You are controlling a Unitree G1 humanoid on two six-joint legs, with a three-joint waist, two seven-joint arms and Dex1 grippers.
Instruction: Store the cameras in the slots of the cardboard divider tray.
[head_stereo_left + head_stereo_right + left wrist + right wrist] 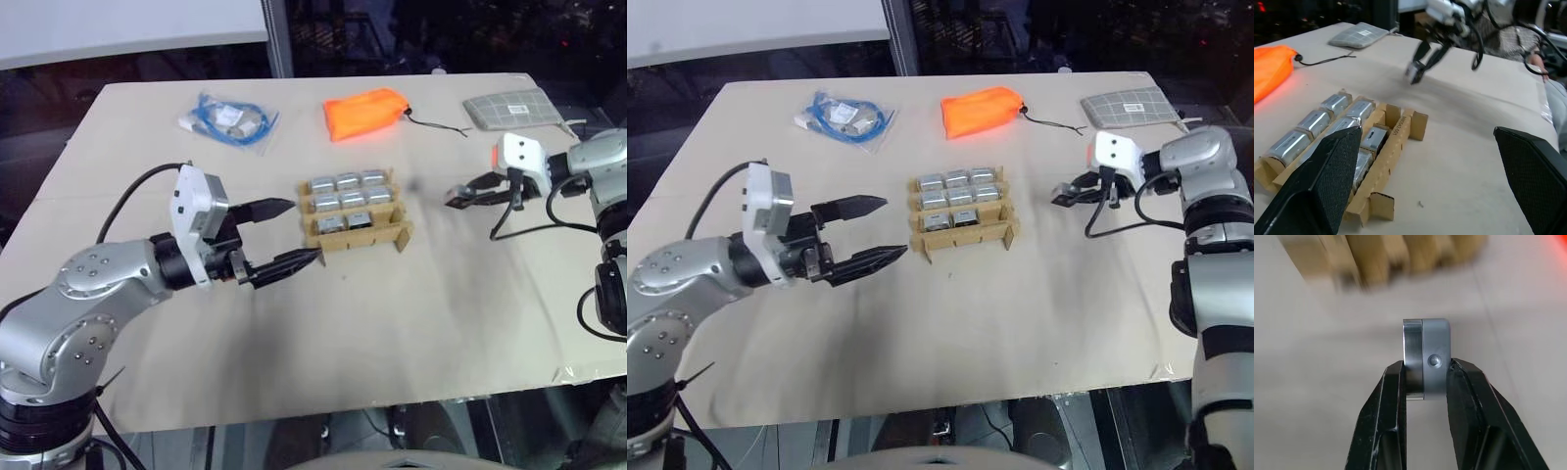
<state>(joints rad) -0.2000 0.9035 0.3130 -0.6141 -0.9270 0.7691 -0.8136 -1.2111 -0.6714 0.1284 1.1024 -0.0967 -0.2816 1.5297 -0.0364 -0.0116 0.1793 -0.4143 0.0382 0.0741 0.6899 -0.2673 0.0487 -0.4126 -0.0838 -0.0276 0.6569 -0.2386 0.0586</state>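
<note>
I am looking down over a beige table [323, 323]. Going left to right: my left gripper [284, 235] is hanging just off the tray's 9 o'clock side, its two black fingers spread wide and grasping nothing.

At the table's centre the cardboard divider tray [355, 237] is sitting upright. Silver-grey cameras [350, 203] are filling most of its slots; from here I count about eight, and the one slot that looks unfilled is at the tray's near right corner, roughly 5 o'clock of its middle, though I cannot be sure.

Well out at the tray's 3 o'clock, my right gripper [468, 196] is hanging above the table, pinched tight on one more camera [1427, 360]. In the right wrist view the fingers are gripping it by two opposite sides, with much of the cube standing proud of the tips.

Beyond the tray, at 11 o'clock, a bagged blue cable [230, 119] is lying; at 12 o'clock, an orange pouch [365, 113]; at 2 o'clock, a grey gridded pad [514, 108].

To do this step well, I judge I should be carrying the camera over the unfilled slot, squaring its sides to the cardboard walls, lowering it straight down, and letting go only once it is seated. My left gripper could be steadying the light tray, without blocking the slot.
</note>
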